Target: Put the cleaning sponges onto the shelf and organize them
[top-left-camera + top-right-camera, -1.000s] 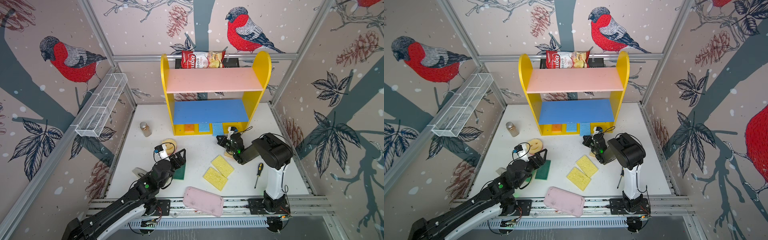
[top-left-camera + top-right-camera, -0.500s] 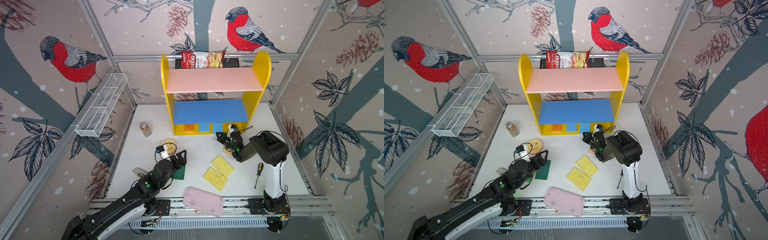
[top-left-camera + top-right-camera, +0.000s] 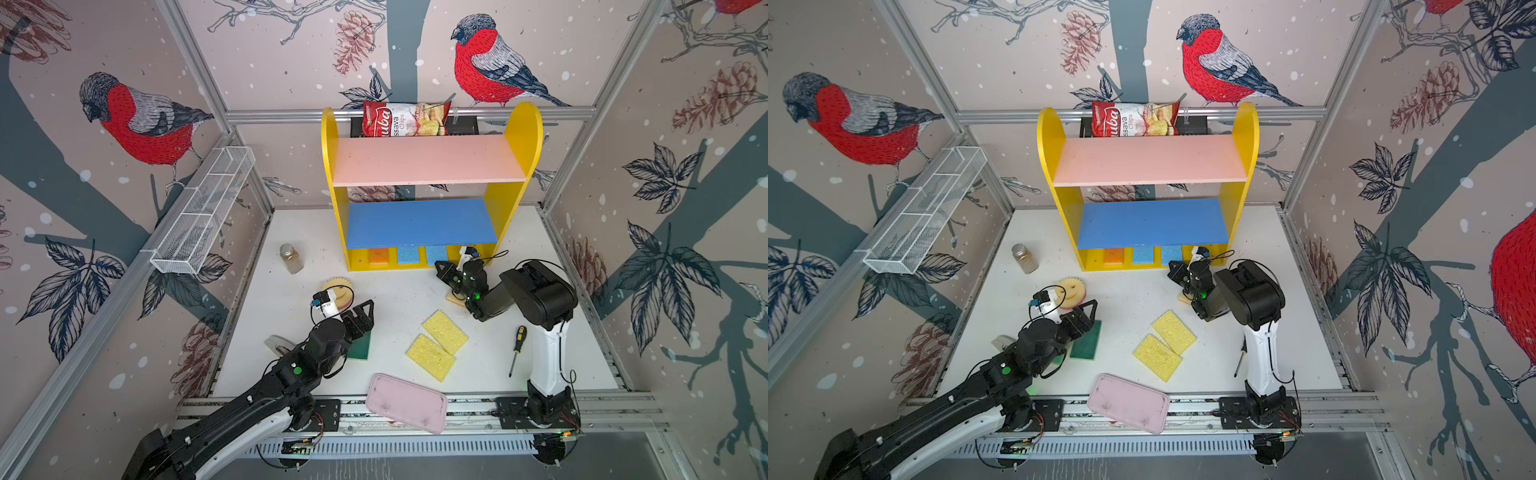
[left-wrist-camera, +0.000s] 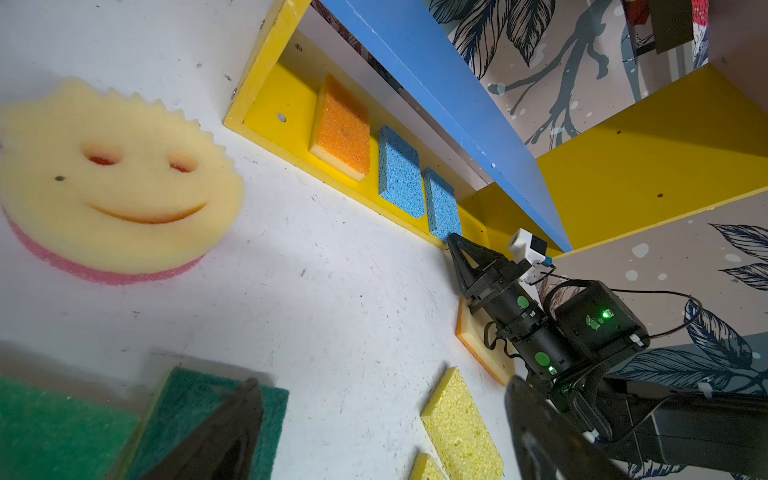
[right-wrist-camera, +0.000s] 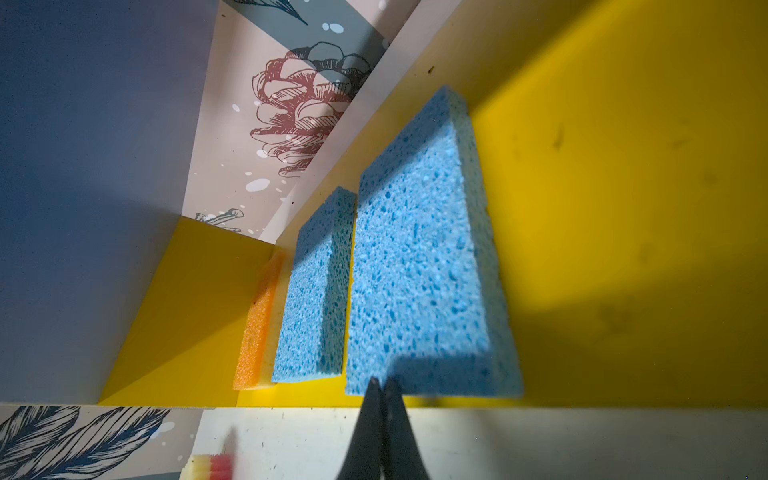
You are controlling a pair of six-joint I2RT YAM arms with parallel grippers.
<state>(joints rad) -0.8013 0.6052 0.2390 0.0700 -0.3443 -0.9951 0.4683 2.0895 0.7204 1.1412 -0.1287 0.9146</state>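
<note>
I make this roughly a third done: three sponges lie flat in a row on the yellow base of the shelf (image 3: 428, 160), an orange sponge (image 3: 379, 256) at the left and two blue sponges (image 3: 408, 254) beside it, close together but not stacked; the pink and blue boards above are bare. The rest sit on the table in front: the round smiley sponge (image 3: 338, 291), the green sponge (image 3: 359, 347), which in the blurred left wrist view may be two lying side by side, two yellow sponges (image 3: 444, 332) touching at a corner, and a tan sponge (image 4: 482, 345) under my right arm. My right gripper (image 5: 382, 386) is pinched fully closed on nothing, its tips right at the front edge of the right-hand blue one, so I judge it is tidying the row; my left gripper (image 3: 355, 318) hangs spread wide and empty over the green one, with the smiley one just beside it. The sponges look soft and porous, the blue ones coarse-pored and square-cut.
</note>
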